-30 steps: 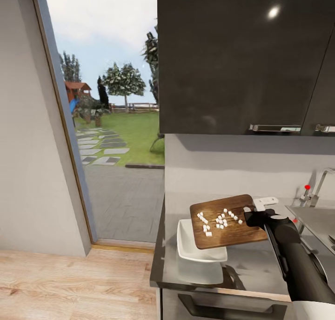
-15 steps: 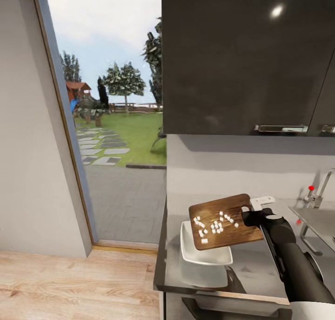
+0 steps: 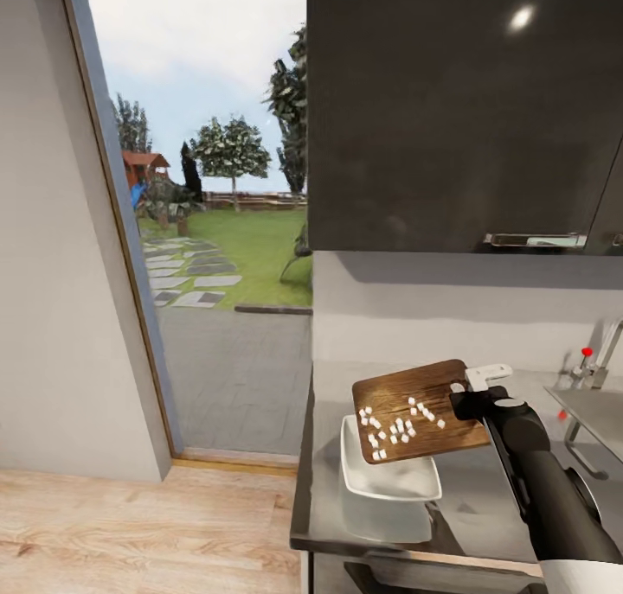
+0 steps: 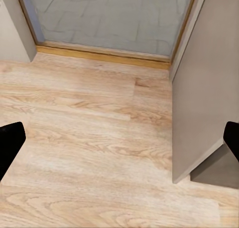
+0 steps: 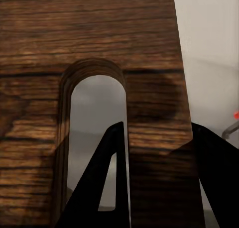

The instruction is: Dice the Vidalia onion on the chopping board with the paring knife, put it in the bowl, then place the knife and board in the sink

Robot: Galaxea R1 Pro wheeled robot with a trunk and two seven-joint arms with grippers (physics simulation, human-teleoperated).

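Chopping board (image 3: 417,410), tilted with white onion dice (image 3: 395,424) on it, hangs over the bowl (image 3: 389,480) on the counter (image 3: 484,499), at four o'clock in the head view; right jaws (image 3: 467,399) clamp its handle end; left jaws (image 4: 119,143) spread wide above wooden floor (image 4: 89,148)

Dark-brown chopping board (image 3: 421,408) — white dice (image 3: 394,421), white bowl (image 3: 389,482).

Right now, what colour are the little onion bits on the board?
White; the onion bits show best in the head view, against the brown chopping board.
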